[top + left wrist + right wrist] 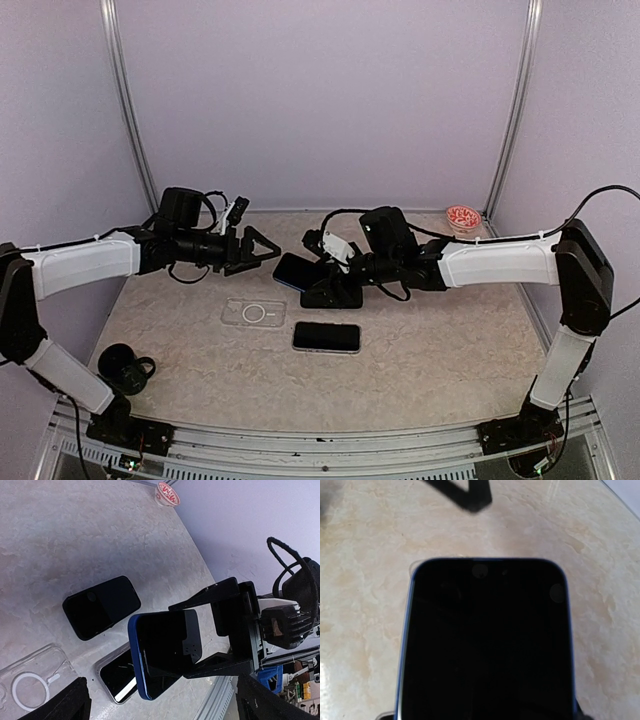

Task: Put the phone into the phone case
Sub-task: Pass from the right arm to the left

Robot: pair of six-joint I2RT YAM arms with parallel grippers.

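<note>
While right claw (192, 639) pinches blue phone (160, 650), left claw (272, 250) spread; clear case (254, 313), second phone (326, 337) below.

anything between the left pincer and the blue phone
Nothing: in the top view the open left pincer faces the blue phone across a short empty gap.

Marbled table (430, 350): clear phone case (253, 313), silver-edged phone (326, 337), black phone-sized slab (102, 607), bowl (463, 218), mug (127, 367).

Glossy blue phone (155, 640), clear plastic case (255, 313), smooth marbled tabletop (430, 370).
</note>
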